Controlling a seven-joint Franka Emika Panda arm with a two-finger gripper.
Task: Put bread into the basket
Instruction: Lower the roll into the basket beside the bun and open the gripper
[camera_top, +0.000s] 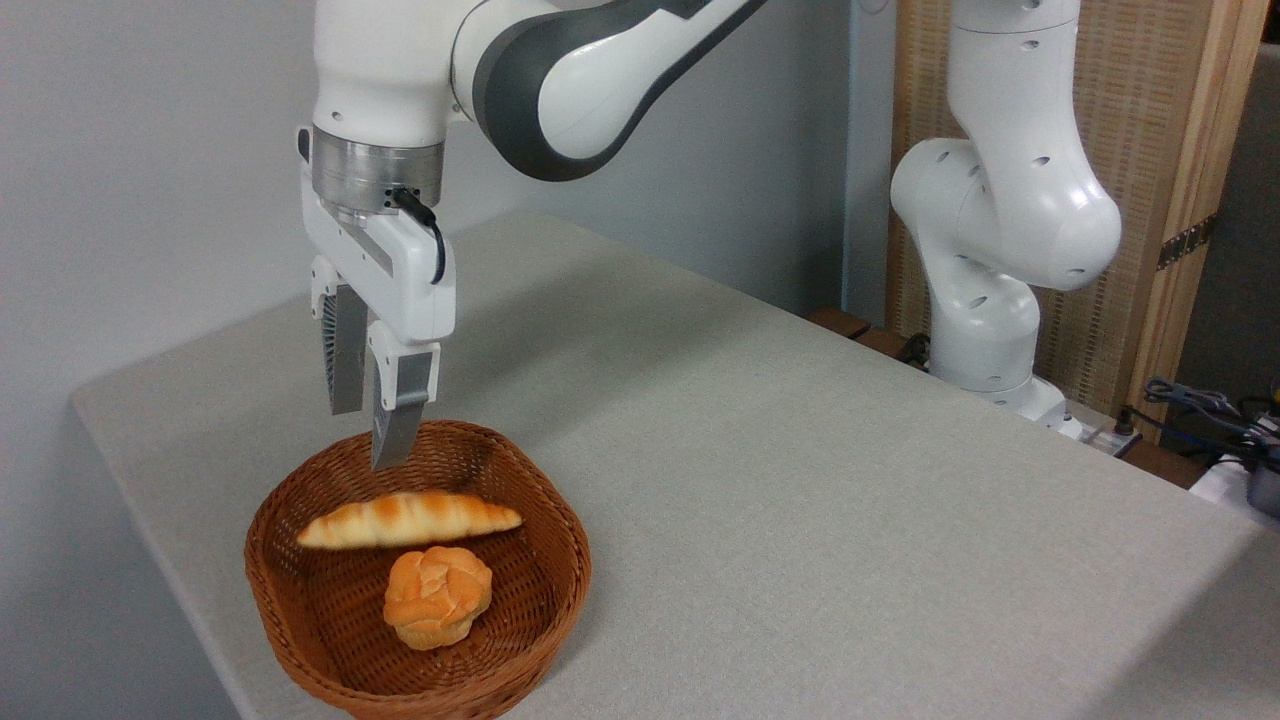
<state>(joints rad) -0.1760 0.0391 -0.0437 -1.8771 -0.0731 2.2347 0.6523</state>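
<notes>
Camera view, fixed at the near left corner, takes in a broad grey cloth-covered desk with a white-and-grey jointed robot arm reaching across from its base at the far right. That long reach sets the wrist straight above the container, so anything let go there falls inside, not onto the desk.

At the near left corner of the desk sits the round brown woven wicker basket with low sides, close to the desk's edge. Its low wall leaves plenty of room for a drop from above.

Over the basket's far rim hangs the white two-fingered hand, pointing down at a slight tilt. Its fingers stand wide apart with nothing between them: it is released and empty, clear of the wicker.

Below it, the long golden-orange braided bread loaf with tapered ends lies across the basket's far half, roughly left to right, its left tip a little blurred. Whether it has fully settled on the weave I cannot tell. It sits just behind a small round knotted orange bun resting near the basket's middle. By this look, the task is essentially complete.
</notes>
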